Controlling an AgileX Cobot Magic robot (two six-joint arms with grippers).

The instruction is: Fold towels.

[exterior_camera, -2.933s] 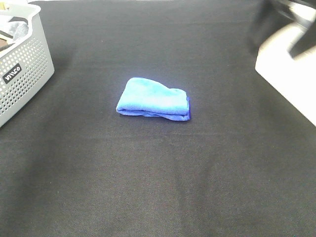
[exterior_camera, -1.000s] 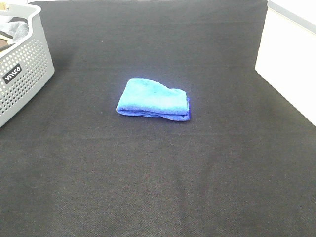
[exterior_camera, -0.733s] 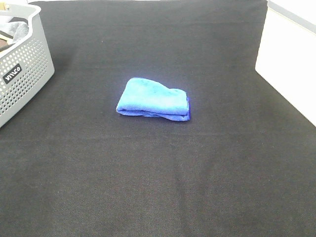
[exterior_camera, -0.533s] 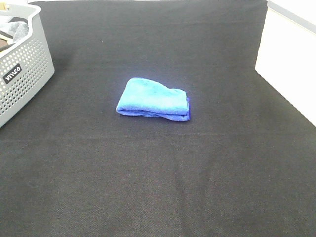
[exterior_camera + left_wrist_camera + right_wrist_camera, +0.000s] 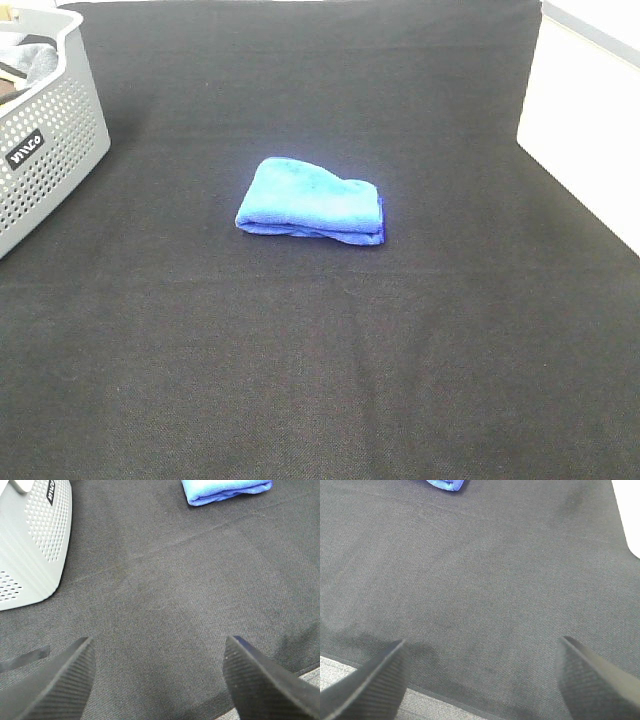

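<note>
Blue towel (image 5: 311, 202) lying folded into a compact bundle mid tabletop (image 5: 320, 340), on the black cloth, well ahead of both sets of jaws. In left wrist view towel (image 5: 227, 490) sits far out beyond the fingertips, off toward the right finger. In right wrist view only a corner of it (image 5: 445, 484) shows, far ahead and nearer the left finger.

Left jaws (image 5: 160, 680) spread wide, holding nothing, hovering over bare cloth. Right jaws (image 5: 482, 675) likewise wide, empty.

Grey perforated basket (image 5: 40, 140) off to the outer side of left jaws, well apart from towel.

Folding looks essentially done. If tidying further: approach low and slow, pinch only the stitched edge, avoid dragging the stack or snagging the black cloth underneath. Otherwise keep clear.
</note>
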